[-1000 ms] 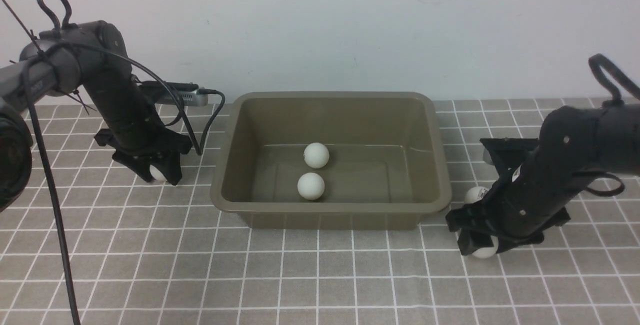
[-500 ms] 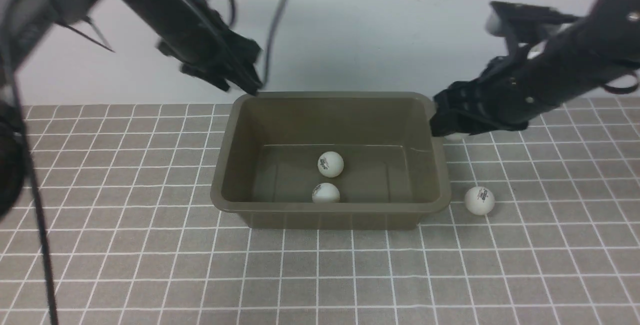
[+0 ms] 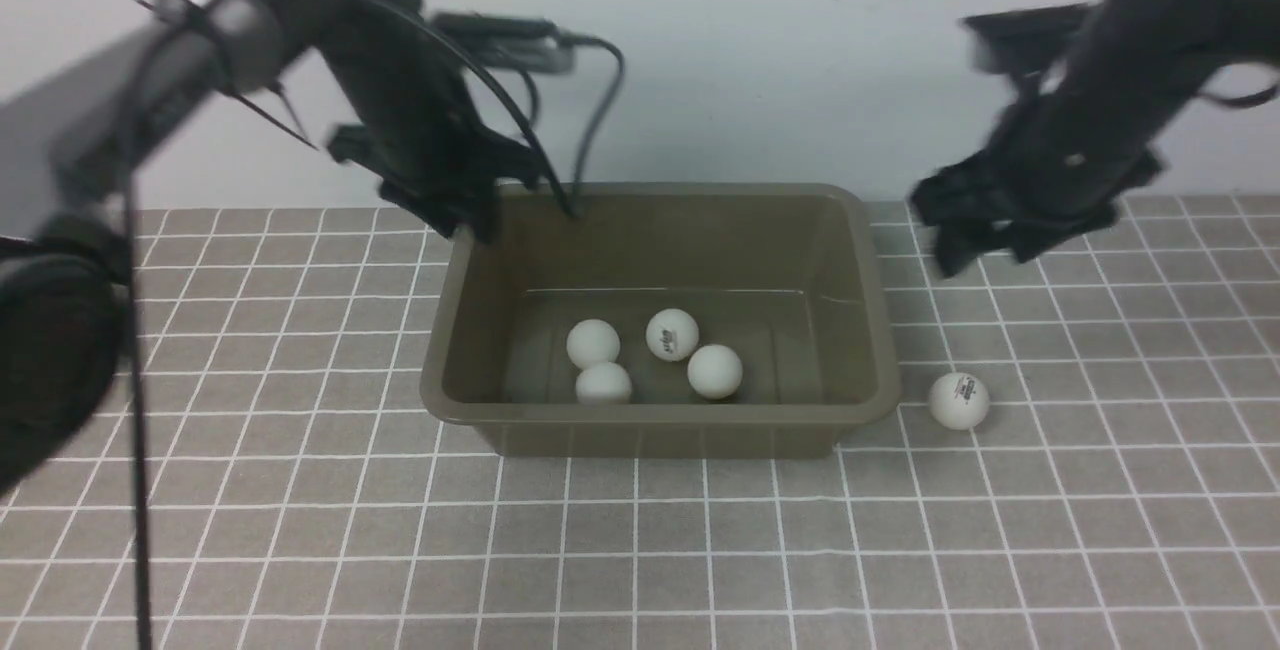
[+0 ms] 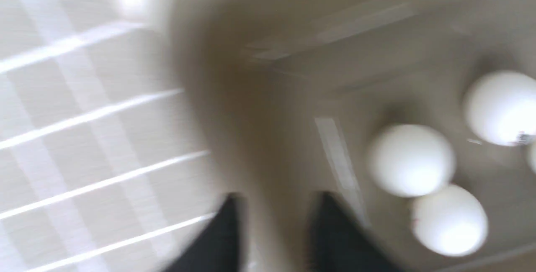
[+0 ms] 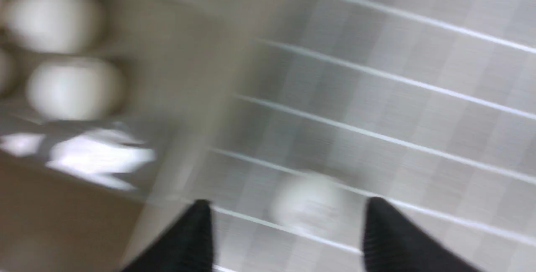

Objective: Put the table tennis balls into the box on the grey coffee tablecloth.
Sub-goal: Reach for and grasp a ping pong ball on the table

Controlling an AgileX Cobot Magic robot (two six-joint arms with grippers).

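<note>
The olive-brown box (image 3: 880, 370) stands mid-table on the grey checked tablecloth (image 3: 300, 530). Several white table tennis balls lie inside, among them one with a logo (image 3: 672, 334) and one plain (image 3: 715, 371). One more ball (image 3: 959, 400) lies on the cloth just right of the box. My left gripper (image 3: 470, 220) hangs over the box's far left corner, open and empty (image 4: 276, 211). Its view shows balls in the box (image 4: 410, 159). My right gripper (image 3: 975, 250) is raised right of the box, open and empty (image 5: 287, 207), with the loose ball (image 5: 310, 205) blurred on the cloth below it.
A black cable (image 3: 600, 100) hangs from the left arm close to the box's far rim. A pale wall (image 3: 750, 50) rises behind the table. Both wrist views are motion-blurred.
Both arms lifted off the cloth with a ball each and swung to the box. Two more balls now lie in it. The right gripper has since moved back right.
</note>
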